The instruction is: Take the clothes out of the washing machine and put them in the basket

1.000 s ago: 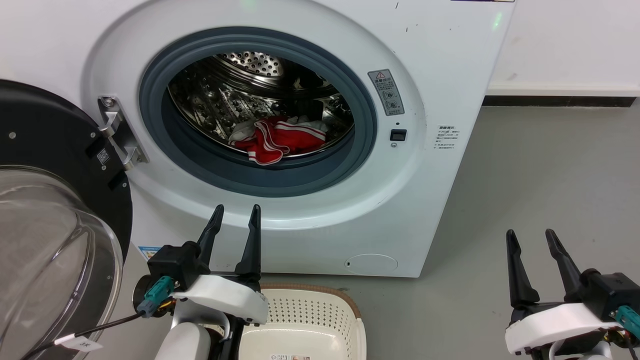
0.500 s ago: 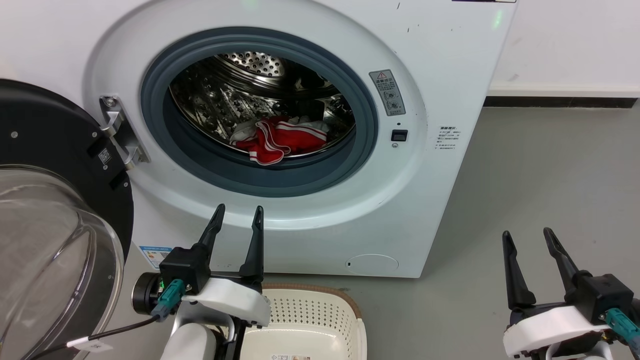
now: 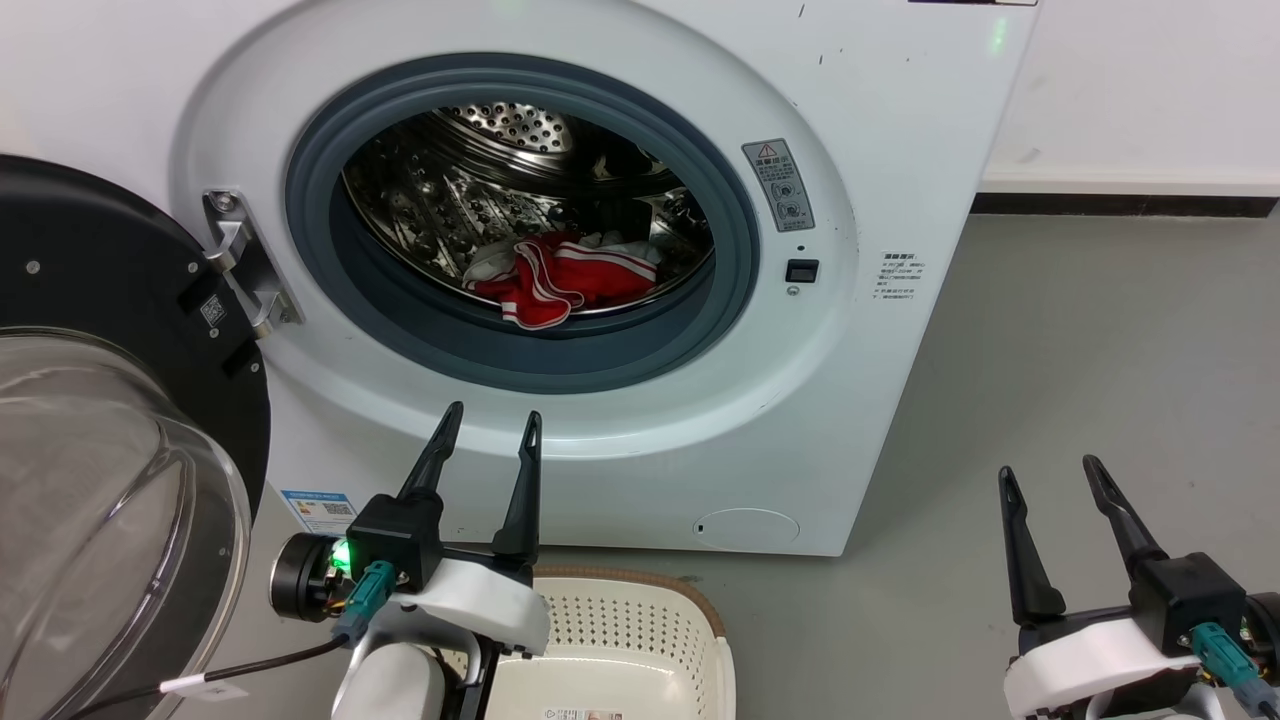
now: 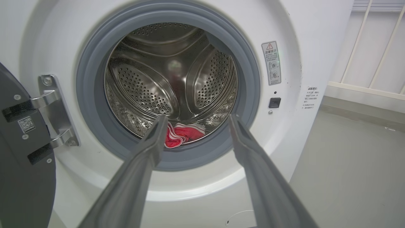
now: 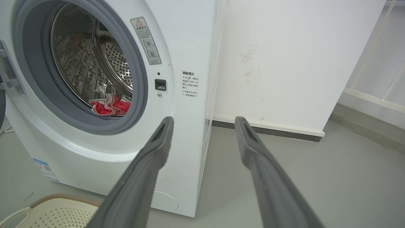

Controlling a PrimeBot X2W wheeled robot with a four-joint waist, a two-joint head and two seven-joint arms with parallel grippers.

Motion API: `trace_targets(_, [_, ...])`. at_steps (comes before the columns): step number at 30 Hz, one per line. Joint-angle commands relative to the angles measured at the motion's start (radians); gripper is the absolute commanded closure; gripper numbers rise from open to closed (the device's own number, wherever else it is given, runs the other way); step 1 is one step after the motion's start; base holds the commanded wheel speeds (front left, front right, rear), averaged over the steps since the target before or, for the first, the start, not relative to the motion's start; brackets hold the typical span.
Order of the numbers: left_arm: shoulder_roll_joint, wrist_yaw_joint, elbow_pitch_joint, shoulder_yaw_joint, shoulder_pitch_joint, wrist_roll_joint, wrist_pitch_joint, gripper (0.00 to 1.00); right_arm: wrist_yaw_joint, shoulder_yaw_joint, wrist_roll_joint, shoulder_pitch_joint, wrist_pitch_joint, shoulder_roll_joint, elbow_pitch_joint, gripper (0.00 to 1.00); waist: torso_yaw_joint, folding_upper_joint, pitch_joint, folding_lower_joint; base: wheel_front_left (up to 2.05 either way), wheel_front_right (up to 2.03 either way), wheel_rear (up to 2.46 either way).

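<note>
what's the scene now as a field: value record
washing machine: door swung open to the left
clothes: red pile low in the drum, untouched
basket: on the floor before the machine, visible part holds no clothes
left gripper: open, outside the drum, fingers aimed at the clothes
right gripper: open, over the floor

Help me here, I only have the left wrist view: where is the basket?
Observer: The basket is on the floor right before the washing machine, beneath the left gripper.
Operator: And the right gripper?
Observer: Open, over floor to the right of the machine.
Operator: One of the fingers hides part of the clothes.
Observer: Head view shows them whole: a red heap with white stripes, white cloth behind, at the drum's front.
</note>
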Motion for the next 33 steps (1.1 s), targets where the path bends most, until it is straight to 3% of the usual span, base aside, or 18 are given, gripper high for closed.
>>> trace_targets(1, [0.002,0.006,0.001,0.0,-0.008,0.001,-0.003,0.0,0.0,0.001,0.0,0.012,-0.007,0.0,-0.001,0.0,0.0,-0.0001,0.0,0.0,0.0,0.0,0.0])
trace_targets(20, [0.002,0.011,0.006,0.007,-0.022,-0.002,-0.003,0.0,0.0,0.001,0.013,-0.001,-0.004,0.0,-0.001,0.0,0.004,-0.0001,0.018,0.0,0.0,0.0,0.0])
trace_targets(33, [0.002,0.037,0.037,0.023,-0.189,0.003,-0.003,0.0,0.0,0.019,0.018,-0.099,0.0,0.0,-0.067,0.0,-0.024,-0.0001,0.227,0.0,0.0,0.0,0.0])
